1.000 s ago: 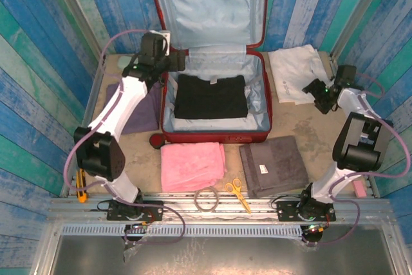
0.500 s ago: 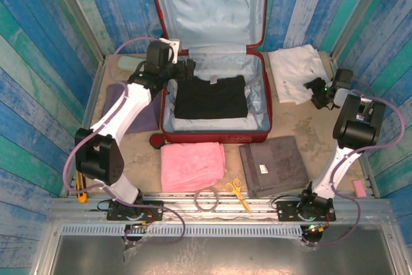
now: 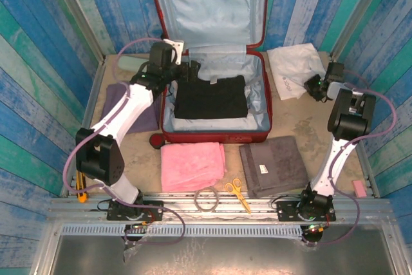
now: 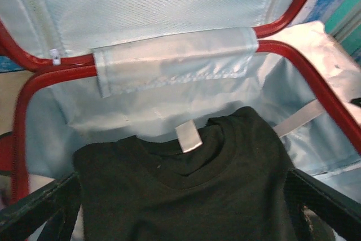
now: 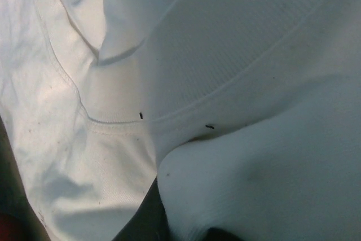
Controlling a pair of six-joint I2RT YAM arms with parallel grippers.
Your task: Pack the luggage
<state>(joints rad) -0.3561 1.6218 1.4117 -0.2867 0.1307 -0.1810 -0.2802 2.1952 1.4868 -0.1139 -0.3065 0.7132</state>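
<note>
- The suitcase (image 3: 215, 137) lies open in the upper middle of the top view. Its red tray sits flat on the table (image 3: 309, 127) and its lid stands up against the blue plank wall behind.
- A folded black shirt (image 3: 211, 96) lies flat inside the tray on the pale blue lining. In the left wrist view, the black shirt (image 4: 186, 196) has a white neck label (image 4: 188, 137) turned toward the hinge.
- The left gripper (image 3: 190, 72) hangs over the tray's upper-left corner. Its jaws are spread wide and grasp nothing.
- From the left wrist, the left gripper (image 4: 180, 213) shows its dark fingers (image 4: 39, 210) at the two lower corners of the frame, with the black shirt between them.
- The right gripper (image 3: 315, 87) is at the upper right of the top view, on the right edge of a white shirt (image 3: 293, 69) that lies just right of the suitcase. Its jaws are clenched on that cloth.
- The right wrist view shows the white shirt (image 5: 254, 55) bunched in folds close to the lens, with a ribbed collar band running across it.
- Below the suitcase lie a pink towel (image 3: 192, 165) and a grey towel (image 3: 273, 165), side by side.
- Yellow-handled scissors (image 3: 238, 192) lie between their lower corners.
- A purple cloth (image 3: 145, 111) lies left of the suitcase, partly under the left arm.
</note>
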